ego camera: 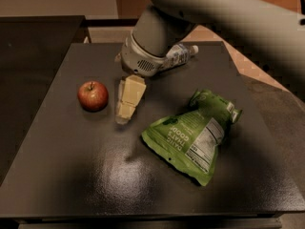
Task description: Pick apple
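The dark table (71, 175) fills most of the view and carries everything here. Over its far half reaches the pale grey arm (228, 13), coming in from the upper right and ending in a thick wrist above the table's middle. On the right half lies a green bag (190, 137), flat and crumpled with its printed label up, well apart from the apple. Behind the wrist a clear plastic bottle (180, 55) lies on its side near the far edge, partly hidden by the arm. Below the wrist hangs the cream-coloured tool (123, 113), angled down and to the left with its tip well above the table. It is just beside the apple, on the bag's side of it, and not touching it. Whether the tool stands apart or together I cannot tell (its parts overlap from this angle), though nothing shows in its grip. Smallest is the apple (93, 95), red with a short dark stem, sitting upright and free on the left half of the table. By my judgement the approach is nearly made and the pick itself is all left to do: the tool has yet to come around the apple, clamp on it and lift it off the table.
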Robot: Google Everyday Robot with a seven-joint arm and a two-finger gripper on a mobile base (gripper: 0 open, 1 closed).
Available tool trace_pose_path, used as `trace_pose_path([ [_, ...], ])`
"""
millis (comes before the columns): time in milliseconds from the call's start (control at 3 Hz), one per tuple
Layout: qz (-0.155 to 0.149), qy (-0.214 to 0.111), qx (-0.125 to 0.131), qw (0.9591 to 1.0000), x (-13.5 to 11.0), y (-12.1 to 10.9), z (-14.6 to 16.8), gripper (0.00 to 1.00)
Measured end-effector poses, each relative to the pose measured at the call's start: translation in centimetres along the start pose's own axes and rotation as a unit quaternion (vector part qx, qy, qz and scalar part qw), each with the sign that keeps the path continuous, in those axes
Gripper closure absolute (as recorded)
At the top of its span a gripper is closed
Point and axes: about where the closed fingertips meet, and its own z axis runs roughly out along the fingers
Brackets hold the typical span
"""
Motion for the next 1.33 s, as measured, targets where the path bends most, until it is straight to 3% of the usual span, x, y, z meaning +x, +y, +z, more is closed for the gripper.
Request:
trace_pose_path([
  [1000, 0.001, -0.002, 0.0, 1.0, -2.9, -2.4, 7.6, 0.0],
  [1333, 0.006, 0.004, -0.002, 1.0, -2.8, -2.5, 8.7, 0.18],
])
